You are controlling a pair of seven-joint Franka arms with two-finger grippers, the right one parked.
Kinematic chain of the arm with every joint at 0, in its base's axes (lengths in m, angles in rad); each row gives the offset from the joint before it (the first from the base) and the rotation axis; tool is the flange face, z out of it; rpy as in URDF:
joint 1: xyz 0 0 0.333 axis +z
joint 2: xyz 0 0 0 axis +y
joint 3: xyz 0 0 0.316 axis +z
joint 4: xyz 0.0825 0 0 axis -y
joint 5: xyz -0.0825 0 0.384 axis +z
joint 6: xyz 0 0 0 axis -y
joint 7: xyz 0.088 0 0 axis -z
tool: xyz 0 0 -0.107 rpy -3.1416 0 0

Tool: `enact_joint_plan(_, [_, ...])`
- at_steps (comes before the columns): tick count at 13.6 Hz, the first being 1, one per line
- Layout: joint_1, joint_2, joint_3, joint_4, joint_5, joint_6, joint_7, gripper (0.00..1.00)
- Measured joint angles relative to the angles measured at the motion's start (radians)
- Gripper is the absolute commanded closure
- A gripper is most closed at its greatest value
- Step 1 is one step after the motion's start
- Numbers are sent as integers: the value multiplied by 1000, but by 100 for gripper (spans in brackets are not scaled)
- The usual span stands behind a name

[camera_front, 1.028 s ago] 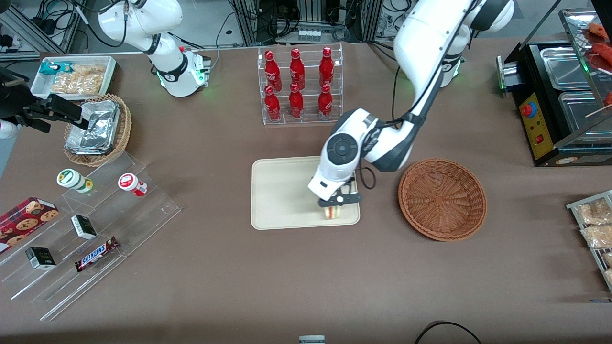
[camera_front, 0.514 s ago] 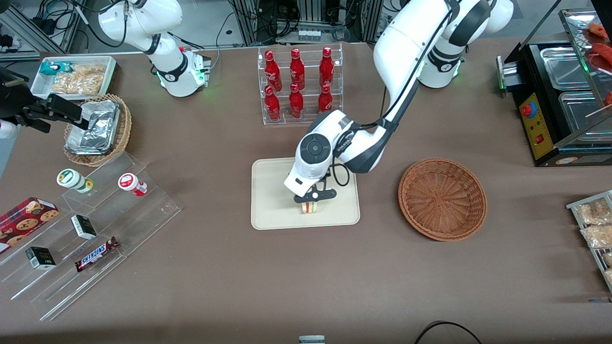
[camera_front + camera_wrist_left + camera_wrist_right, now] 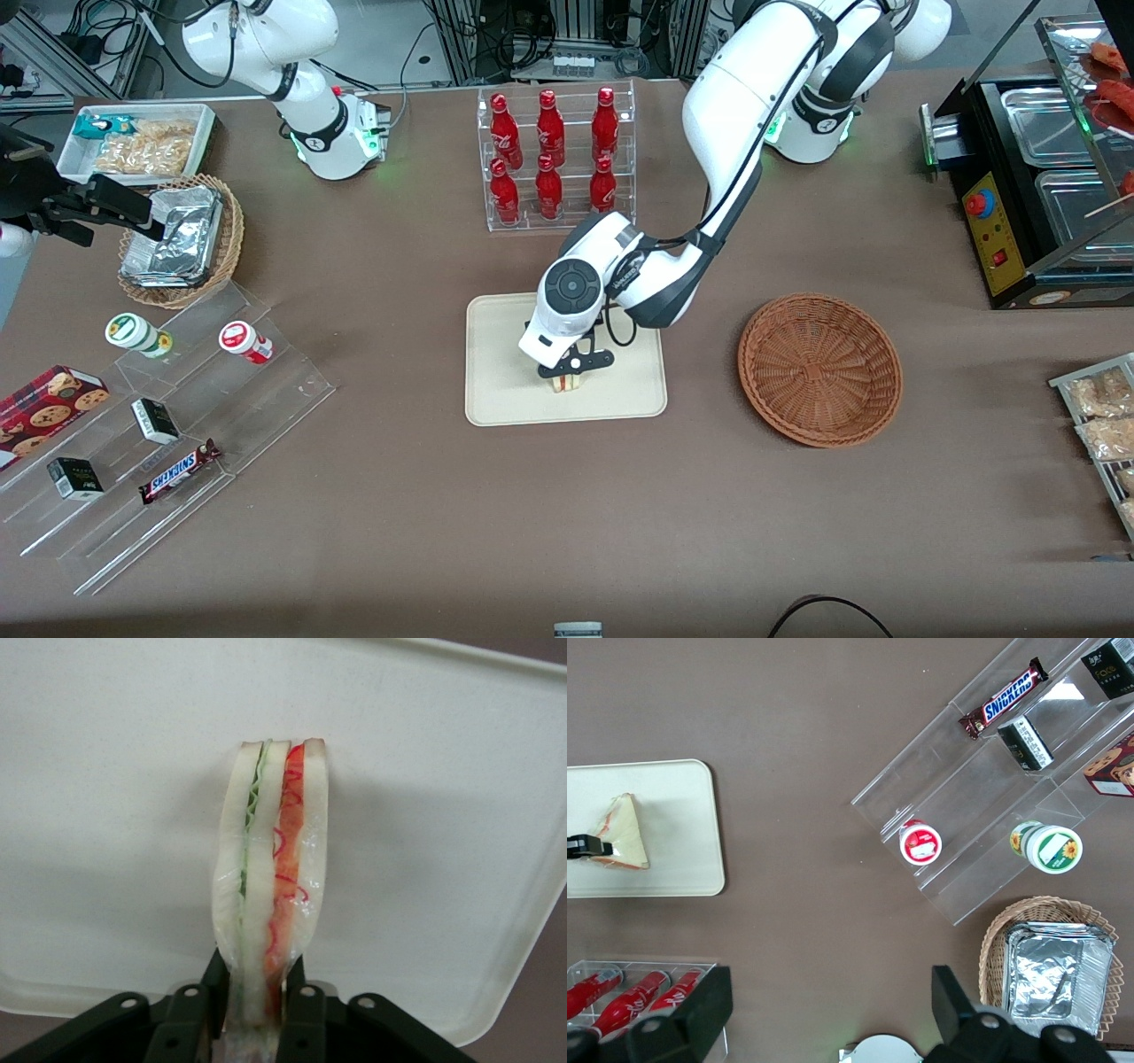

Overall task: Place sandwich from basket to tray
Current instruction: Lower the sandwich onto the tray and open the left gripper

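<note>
The sandwich (image 3: 567,383), a white-bread wedge with green and red-orange filling, is held upright, and my left gripper (image 3: 572,369) is shut on its thick end. It hangs low over the middle of the cream tray (image 3: 505,381); whether its tip touches the tray I cannot tell. In the left wrist view the black fingers (image 3: 215,981) pinch the sandwich (image 3: 270,877) with the tray (image 3: 106,815) below it. The right wrist view shows the sandwich (image 3: 622,833) over the tray (image 3: 678,806). The reddish-brown basket (image 3: 819,368) stands beside the tray, toward the working arm's end.
A clear rack of red bottles (image 3: 554,159) stands farther from the front camera than the tray. Toward the parked arm's end are a stepped acrylic shelf (image 3: 177,416) with snacks and a tan basket of foil packs (image 3: 182,239). A black warmer (image 3: 1045,177) stands at the working arm's end.
My gripper has carried the sandwich from the tray's corner nearest the basket toward the tray's middle. Most of that move came first; the last half second shows only a small shift.
</note>
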Motion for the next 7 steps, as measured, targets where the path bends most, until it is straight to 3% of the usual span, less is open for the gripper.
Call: enact_joint_plan(7, [32,-125,20,42,2,-150,-19,0])
